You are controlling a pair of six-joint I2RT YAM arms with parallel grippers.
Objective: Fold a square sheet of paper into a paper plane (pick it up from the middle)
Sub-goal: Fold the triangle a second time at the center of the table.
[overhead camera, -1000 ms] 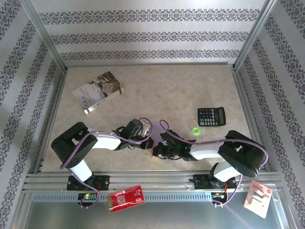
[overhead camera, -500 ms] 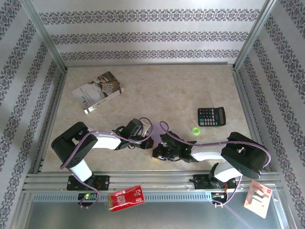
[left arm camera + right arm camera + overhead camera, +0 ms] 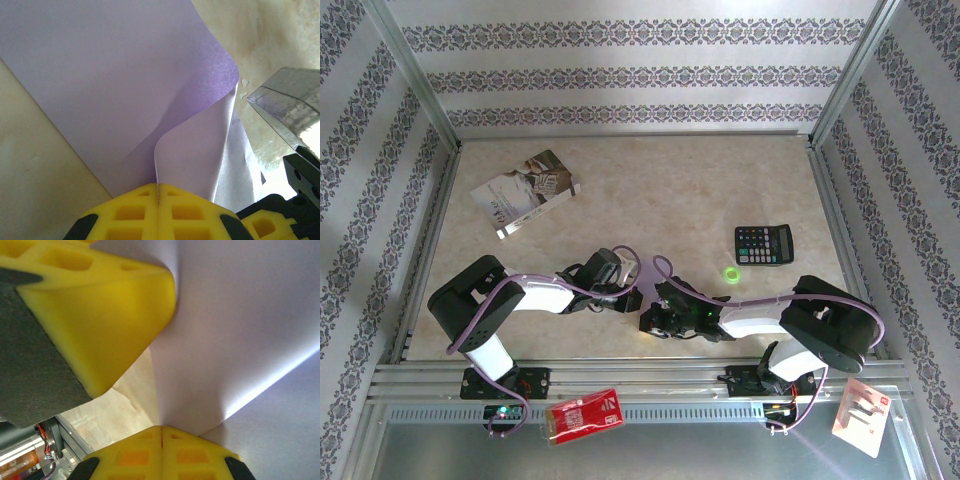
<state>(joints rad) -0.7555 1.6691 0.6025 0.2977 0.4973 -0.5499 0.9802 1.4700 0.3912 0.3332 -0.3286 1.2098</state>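
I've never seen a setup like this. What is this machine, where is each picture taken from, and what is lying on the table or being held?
Two robot arms are bolted side by side at the near edge of a table. The wide picture looks down from above and behind them. The two close-ups come from a camera on each wrist. On the table lie a printed booklet, a black calculator and a small green ring. A red packet sits on the front rail. In the close-ups, the left gripper and the right gripper each have their yellow jaws shut on a pale lilac sheet of paper, which curls over in a loose bend.
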